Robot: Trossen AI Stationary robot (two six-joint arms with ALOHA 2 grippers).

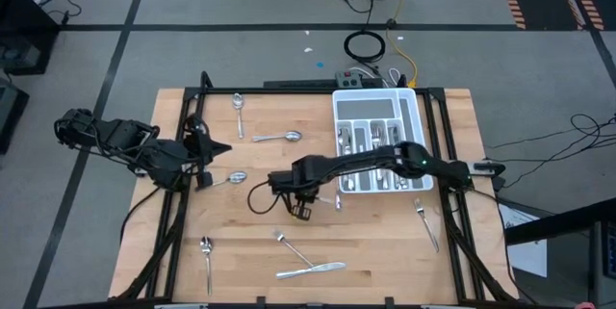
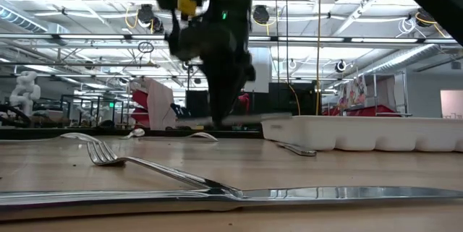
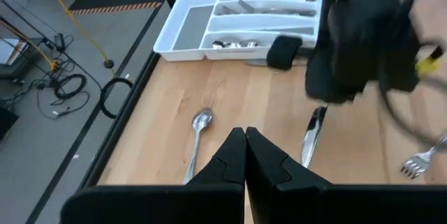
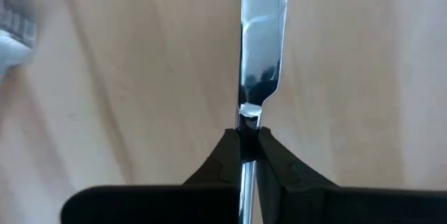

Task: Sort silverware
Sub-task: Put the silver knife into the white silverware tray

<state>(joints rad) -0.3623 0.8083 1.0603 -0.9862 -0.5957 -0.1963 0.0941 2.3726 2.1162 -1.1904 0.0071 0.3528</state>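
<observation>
Your right gripper (image 4: 248,140) is clamped on a table knife (image 4: 262,49), fingers (image 4: 272,160) pinched tight just where the blade meets the handle, and the blade sticks straight out ahead over the bare wood. From above you can see that arm stretched from the right side across the tray to the middle of the table (image 1: 241,246), with the gripper (image 1: 303,209) near the centre. In the low view it hangs dark over the board, and whether the knife is off the wood or lying on it, I can't tell.

Your left gripper (image 3: 245,155) has its fingers pressed together with nothing between them, parked at the left edge of the table (image 1: 204,163), pointing toward the middle. Just past its tip lies a spoon (image 1: 231,179).

The rest of the silverware is scattered around: a spoon (image 1: 238,107) near the far edge, another spoon (image 1: 282,138) just left of the tray, a fork (image 1: 425,220) on the right side below the tray, a spoon (image 1: 206,256) near the front left corner, and a fork (image 1: 292,246) lying beside a knife (image 1: 313,270) at the front middle. That front fork (image 2: 137,161) and knife (image 2: 325,193) fill the near foreground in the low view.

The white cutlery tray (image 1: 375,107) sits at the far right of the table and already has a bunch of pieces in its compartments.
</observation>
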